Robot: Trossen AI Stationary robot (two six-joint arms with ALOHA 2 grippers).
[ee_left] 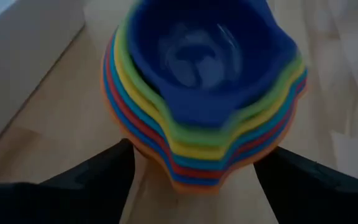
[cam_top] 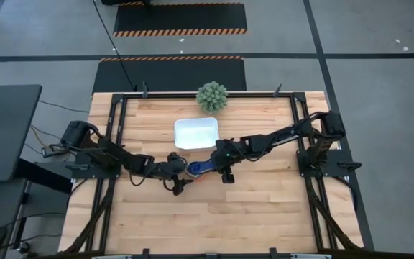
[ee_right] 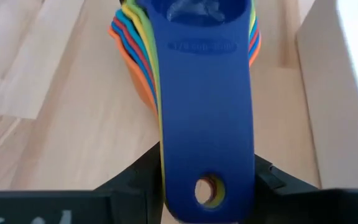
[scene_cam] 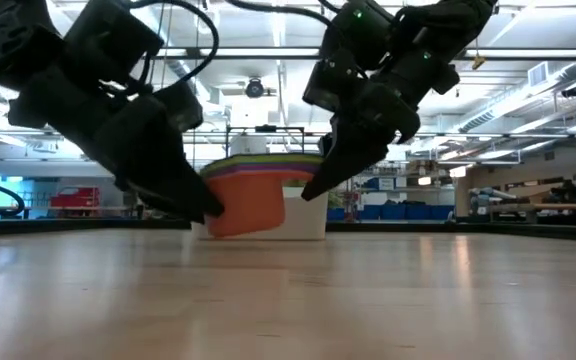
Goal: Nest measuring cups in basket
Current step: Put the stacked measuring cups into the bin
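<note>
The measuring cups (cam_top: 195,169) are nested in one stack, orange outermost and dark blue innermost, just near of the white basket (cam_top: 196,133). The low view shows the stack (scene_cam: 250,200) a little above the table in front of the basket (scene_cam: 308,222). My left gripper (cam_top: 177,170) comes from the table's left, its fingers either side of the stack's round body. My right gripper (cam_top: 218,160) comes from the right and is shut on the stacked handles. My left gripper (ee_left: 201,152) has the stack's round body between its widely spread fingers (ee_left: 114,171), which lie against the orange outer cup's wall (ee_left: 138,155) low on either side. It reaches in slanting down from the table's left. My right gripper (ee_right: 205,163) pinches the stacked flat handles (ee_right: 207,143) between its two fingers, near their free end with the hanging hole. It comes from the table's right, slanting down, fingers across the handles' width. The stack sits upright, lifted just clear.
A round spiky green ball plant (cam_top: 212,96) stands at the far edge behind the basket. A black metal frame borders the table on the left, right and far sides. Bare wood lies near of the grippers (cam_top: 207,216).
</note>
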